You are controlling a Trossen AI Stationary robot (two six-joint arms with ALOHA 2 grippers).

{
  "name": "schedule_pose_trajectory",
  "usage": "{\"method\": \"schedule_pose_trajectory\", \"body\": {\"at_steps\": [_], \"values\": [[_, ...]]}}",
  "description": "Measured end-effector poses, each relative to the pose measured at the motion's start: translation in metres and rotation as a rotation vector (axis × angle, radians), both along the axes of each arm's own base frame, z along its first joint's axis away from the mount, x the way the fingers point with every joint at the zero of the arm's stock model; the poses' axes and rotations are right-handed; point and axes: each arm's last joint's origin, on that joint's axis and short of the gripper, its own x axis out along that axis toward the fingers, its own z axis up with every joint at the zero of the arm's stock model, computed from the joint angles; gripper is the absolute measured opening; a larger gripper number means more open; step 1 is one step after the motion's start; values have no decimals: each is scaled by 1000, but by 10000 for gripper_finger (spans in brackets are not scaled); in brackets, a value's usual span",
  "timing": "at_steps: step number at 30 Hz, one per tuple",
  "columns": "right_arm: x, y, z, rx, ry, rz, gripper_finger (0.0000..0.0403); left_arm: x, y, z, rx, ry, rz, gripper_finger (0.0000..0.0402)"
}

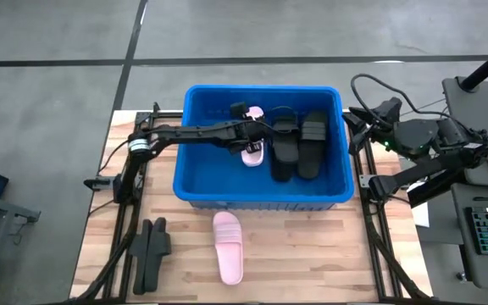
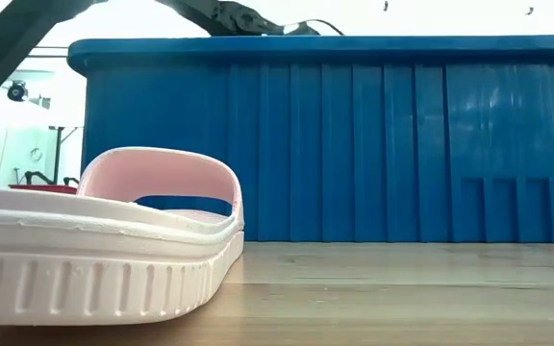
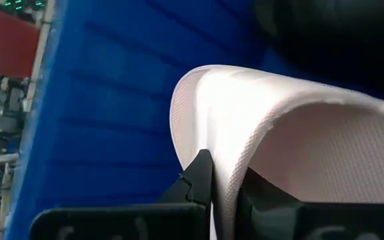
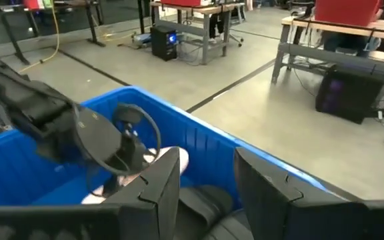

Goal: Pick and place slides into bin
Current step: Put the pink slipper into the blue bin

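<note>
The blue bin stands mid-table. My left gripper reaches into it from the left and is shut on a pale pink slide, next to two black slides lying on the bin floor. A second pink slide lies sole down on the table in front of the bin, and fills the near left of the low view. A black pair lies at the table's near left. My right gripper is open and empty by the bin's right rim. My left gripper pinches the pink slide's wide strap at its edge between its two fingers, one on the strap's outer face and one on its inner face. The slide is inside the bin; whether it rests on the floor does not show.
The bin's tall walls stand between the table's front and the slides inside. Black frame rails run along the table's left and right sides. Bare wood lies in front of the bin at the right.
</note>
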Motion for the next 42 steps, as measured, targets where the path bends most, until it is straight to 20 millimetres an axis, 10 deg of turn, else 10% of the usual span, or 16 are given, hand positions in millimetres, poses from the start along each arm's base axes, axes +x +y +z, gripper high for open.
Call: {"method": "schedule_pose_trajectory", "body": {"at_steps": [9,28,42], "values": [[1,0,2,4,-21,0,132,12,13,-32,-38,66,-67,0],[2,1,4,9,-47,5,132,14,38,-34,-56,-56,-61,3],[2,1,5,10,-54,13,132,15,41,-37,-176,-95,-165,182]]}}
